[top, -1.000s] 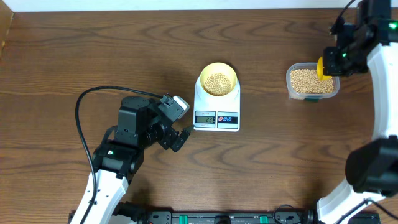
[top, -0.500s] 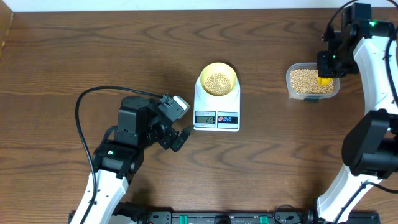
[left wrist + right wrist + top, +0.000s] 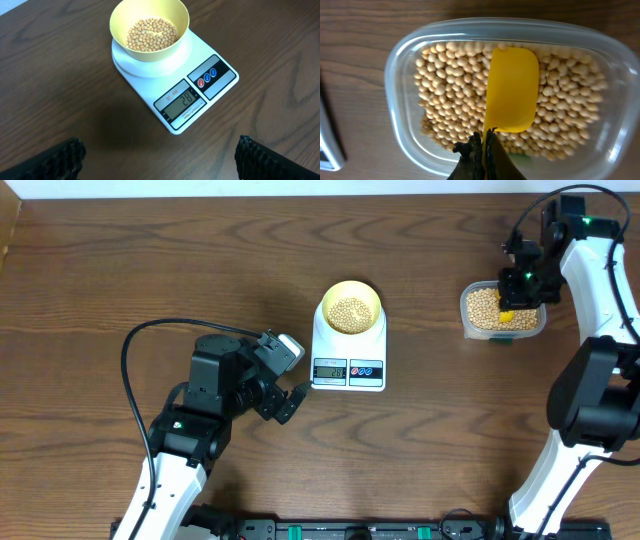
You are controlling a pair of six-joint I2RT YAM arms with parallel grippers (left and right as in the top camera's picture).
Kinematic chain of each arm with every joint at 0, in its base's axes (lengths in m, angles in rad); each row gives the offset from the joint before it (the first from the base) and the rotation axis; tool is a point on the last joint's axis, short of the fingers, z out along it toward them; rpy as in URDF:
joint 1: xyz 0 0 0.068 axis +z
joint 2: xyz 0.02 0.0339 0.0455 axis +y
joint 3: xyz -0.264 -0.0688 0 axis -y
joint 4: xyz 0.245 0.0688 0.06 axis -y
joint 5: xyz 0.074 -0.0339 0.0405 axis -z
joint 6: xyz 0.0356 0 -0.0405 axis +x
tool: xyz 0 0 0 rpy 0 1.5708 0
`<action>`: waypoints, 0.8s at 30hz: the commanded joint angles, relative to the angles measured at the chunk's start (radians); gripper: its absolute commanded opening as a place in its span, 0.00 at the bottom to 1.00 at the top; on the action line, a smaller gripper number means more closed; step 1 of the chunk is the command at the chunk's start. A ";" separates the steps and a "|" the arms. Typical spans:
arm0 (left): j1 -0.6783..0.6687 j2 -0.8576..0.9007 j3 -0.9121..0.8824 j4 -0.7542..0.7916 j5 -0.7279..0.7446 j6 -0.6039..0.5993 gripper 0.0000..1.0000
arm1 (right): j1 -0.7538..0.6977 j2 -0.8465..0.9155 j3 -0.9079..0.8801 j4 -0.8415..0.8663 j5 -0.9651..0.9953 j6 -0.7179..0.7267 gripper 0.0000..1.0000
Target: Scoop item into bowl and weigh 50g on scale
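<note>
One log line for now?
right end effector shut on scoop over tub | left end effector open | bowl with beans on scale

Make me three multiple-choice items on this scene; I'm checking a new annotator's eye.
1. Where does the bowl stand? A) on the kitchen scale B) on a tray C) on the floor
2. What colour is the scoop? A) white B) yellow C) green
3. How is the left end effector? A) shut on the bowl B) shut on the scoop C) open, empty

A: bowl sits on its platform. B: yellow against the soybeans. C: fingers wide apart, nothing between.
</note>
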 commanded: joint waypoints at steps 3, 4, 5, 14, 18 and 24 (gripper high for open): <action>0.004 -0.005 0.011 0.003 0.012 0.003 0.98 | -0.058 0.027 -0.002 0.007 -0.209 -0.027 0.01; 0.004 -0.005 0.011 0.003 0.013 0.003 0.97 | -0.073 0.027 -0.002 0.008 -0.239 -0.027 0.01; 0.004 -0.005 0.011 0.003 0.012 0.003 0.97 | -0.087 0.027 -0.002 0.008 -0.262 -0.027 0.01; 0.004 -0.005 0.011 0.003 0.012 0.003 0.98 | -0.213 0.028 -0.002 0.003 -0.418 -0.035 0.01; 0.004 -0.005 0.011 0.003 0.013 0.003 0.97 | -0.262 0.028 -0.002 -0.002 -0.528 -0.055 0.01; 0.004 -0.005 0.011 0.003 0.013 0.003 0.98 | -0.313 0.028 -0.002 -0.053 -0.609 -0.088 0.01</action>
